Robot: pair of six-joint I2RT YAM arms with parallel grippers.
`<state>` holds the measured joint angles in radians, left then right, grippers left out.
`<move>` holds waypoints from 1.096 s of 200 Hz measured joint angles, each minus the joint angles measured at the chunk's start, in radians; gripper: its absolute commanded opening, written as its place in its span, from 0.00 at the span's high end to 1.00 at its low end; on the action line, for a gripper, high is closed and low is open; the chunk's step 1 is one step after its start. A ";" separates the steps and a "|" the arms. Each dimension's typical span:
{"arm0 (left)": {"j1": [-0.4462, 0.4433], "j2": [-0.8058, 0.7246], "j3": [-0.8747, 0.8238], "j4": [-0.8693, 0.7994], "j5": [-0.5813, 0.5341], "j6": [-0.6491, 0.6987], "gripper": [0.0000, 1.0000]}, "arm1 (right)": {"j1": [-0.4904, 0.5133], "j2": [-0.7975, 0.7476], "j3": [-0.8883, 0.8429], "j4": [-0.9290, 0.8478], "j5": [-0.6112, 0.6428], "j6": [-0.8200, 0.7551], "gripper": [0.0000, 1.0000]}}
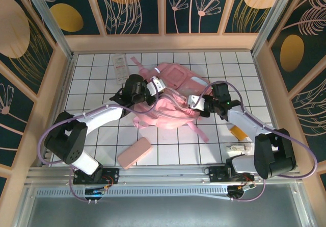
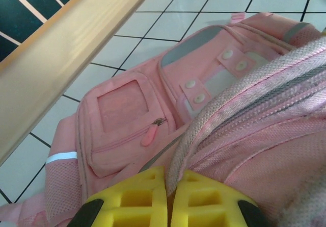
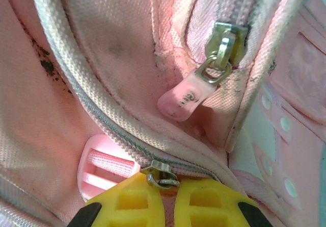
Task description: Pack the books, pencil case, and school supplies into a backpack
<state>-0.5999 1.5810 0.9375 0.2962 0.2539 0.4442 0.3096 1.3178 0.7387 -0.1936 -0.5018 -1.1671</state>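
The large soft light-pink cloth backpack (image 2: 285, 150) was matt, coarsely woven fabric, with open mesh at lower left of the left wrist view beneath a shiny reflective strip (image 2: 61, 157). Its zip slider (image 3: 224, 41) was dull metal, and the pull tab (image 3: 183, 98) was smooth, glossy pink plastic. The yellow fingers (image 3: 130, 201) looked like matt moulded plastic. The white tiled tabletop (image 1: 91, 74) was smooth and glossy, and the rail (image 2: 56, 69) was pale, smooth wood.

A white tiled table (image 1: 173, 145) with dark grid lines carries 5 things. The pink backpack (image 1: 173, 86) lies slumped near the middle, 1 strap (image 1: 199, 131) trailing from it onto the tiles on its near side. The pencil case (image 1: 134, 152) lies flat, near-left of the backpack and apart from it. The clear packet (image 1: 119, 67) lies at the backpack's far-left. Right of the backpack sits the orange item (image 1: 238, 132), with the whitish item (image 1: 238, 148) just nearer than it.
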 measured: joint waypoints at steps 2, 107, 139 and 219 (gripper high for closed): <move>0.001 0.002 0.001 0.002 -0.001 -0.002 1.00 | 0.000 0.000 0.000 0.002 -0.002 0.008 0.99; 0.005 0.087 0.031 0.059 0.081 0.119 0.99 | -0.112 0.077 0.206 -0.121 -0.091 0.481 0.18; 0.004 0.108 0.031 0.039 0.103 0.195 0.91 | -0.120 0.007 0.212 -0.066 0.072 0.845 0.08; 0.003 0.076 0.035 -0.128 0.203 0.254 0.51 | -0.369 0.250 0.322 -0.095 0.125 1.756 0.27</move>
<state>-0.5972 1.6566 0.9730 0.1680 0.4568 0.6979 -0.0589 1.5681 1.0603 -0.2886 -0.3771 0.5884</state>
